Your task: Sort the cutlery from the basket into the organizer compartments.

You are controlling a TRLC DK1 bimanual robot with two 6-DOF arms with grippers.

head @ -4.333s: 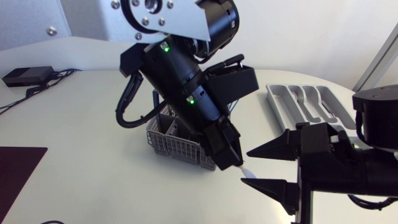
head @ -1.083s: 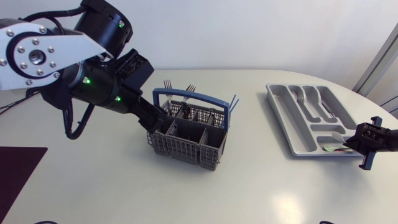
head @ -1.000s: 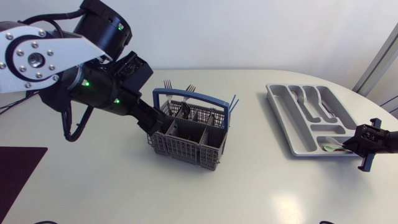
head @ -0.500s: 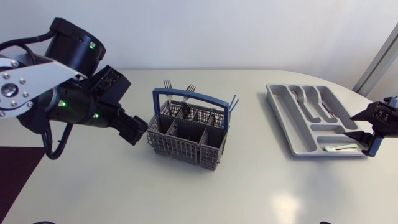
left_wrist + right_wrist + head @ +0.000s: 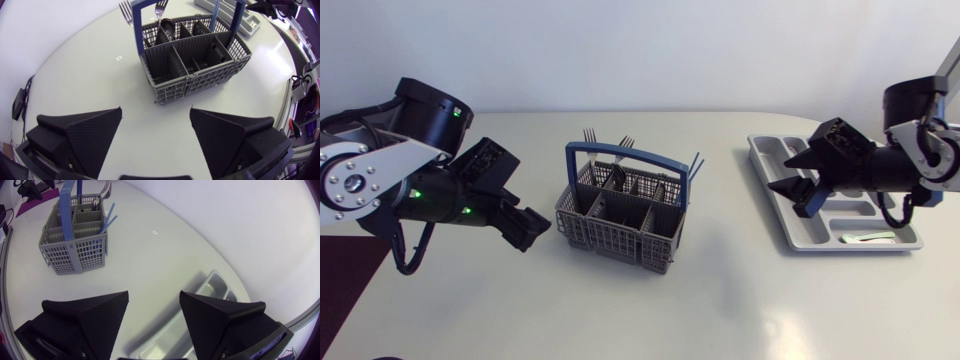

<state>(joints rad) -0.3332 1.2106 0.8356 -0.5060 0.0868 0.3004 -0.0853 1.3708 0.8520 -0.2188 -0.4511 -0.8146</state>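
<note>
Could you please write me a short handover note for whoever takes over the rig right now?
Left gripper: open, empty, beside the basket.
Right gripper: open, empty, over the organizer.
Done: several pieces lie in the organizer's long compartments, and a small light utensil lies in its front cross compartment.
Left: forks and other cutlery stand in the basket and need sorting.

**Three cameras, one table (image 5: 740, 290).**
Overhead looks down; both wrist views face the basket (image 5: 195, 60): near left claw (image 5: 155, 110), far ahead of right claw (image 5: 154, 294).
</note>
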